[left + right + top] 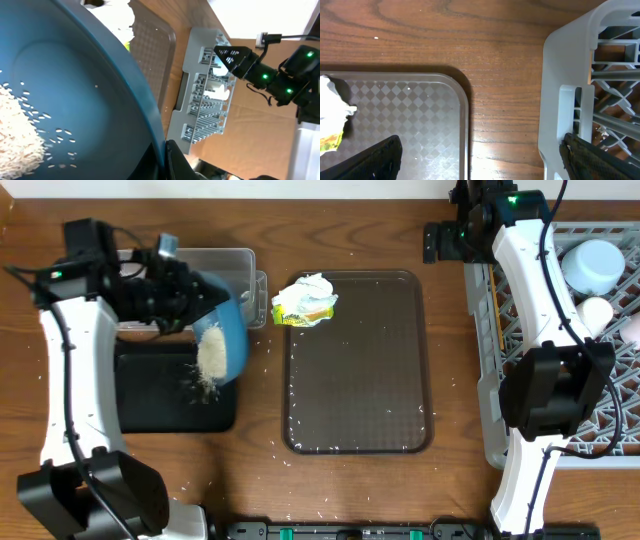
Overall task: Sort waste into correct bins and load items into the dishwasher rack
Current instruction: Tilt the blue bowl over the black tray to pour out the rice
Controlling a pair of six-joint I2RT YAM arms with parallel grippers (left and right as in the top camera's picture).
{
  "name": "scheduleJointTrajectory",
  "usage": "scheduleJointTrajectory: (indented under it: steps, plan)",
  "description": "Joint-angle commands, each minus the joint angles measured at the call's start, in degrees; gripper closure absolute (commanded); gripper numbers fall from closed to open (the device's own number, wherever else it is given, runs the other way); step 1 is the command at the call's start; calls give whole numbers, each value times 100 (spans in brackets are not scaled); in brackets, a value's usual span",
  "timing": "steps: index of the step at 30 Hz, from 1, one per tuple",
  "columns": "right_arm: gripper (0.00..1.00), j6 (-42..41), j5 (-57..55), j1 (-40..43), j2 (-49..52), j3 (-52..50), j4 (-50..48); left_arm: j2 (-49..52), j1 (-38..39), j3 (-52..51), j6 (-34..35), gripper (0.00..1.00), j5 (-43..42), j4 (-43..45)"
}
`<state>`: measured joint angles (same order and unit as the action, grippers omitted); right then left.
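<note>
Dark-blue bowl (pixel 90 100), filling the left wrist view, is tipped over the black tray (pixel 150 410) at 9 o'clock of the brown tray (pixel 360 370), its rice (pixel 211 355) spilling into that bin; the left gripper (pixel 164 160) is pinched tight on the bowl's rim. Right gripper (pixel 485 165), fingers spread wide and empty, hovers between the brown tray's 1 o'clock corner and the dishwasher rack (pixel 490 410) at 3 o'clock. Judged step: emptying food waste; the next move probably calls for a steeper tilt to shed the last grains, then carriage to the rack, the tissue (pixel 305 302) at 11 o'clock awaiting binning.
</note>
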<state>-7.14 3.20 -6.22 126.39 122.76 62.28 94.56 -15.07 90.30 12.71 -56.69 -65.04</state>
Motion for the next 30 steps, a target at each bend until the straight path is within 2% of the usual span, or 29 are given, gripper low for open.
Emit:
scheduleJointTrajectory:
  steps: [1, 7, 14, 26, 30]
  plan:
    - [1, 37, 4, -20, 31, 11, 0, -111, -186, -81, -457, 94, -334, -151]
    - [1, 37, 4, -22, 31, 11, 7, -111, -494, -85, -566, 94, -363, -428]
    - [1, 37, 4, -17, 31, 11, 11, -111, -979, -85, -1137, 94, -1502, -610]
    - [1, 37, 4, -20, 31, 11, 11, -111, -1613, -101, -1644, 94, -1659, -1285]
    - [1, 37, 4, -20, 31, 11, 11, -111, -1731, -127, -1961, 94, -2218, -1526]
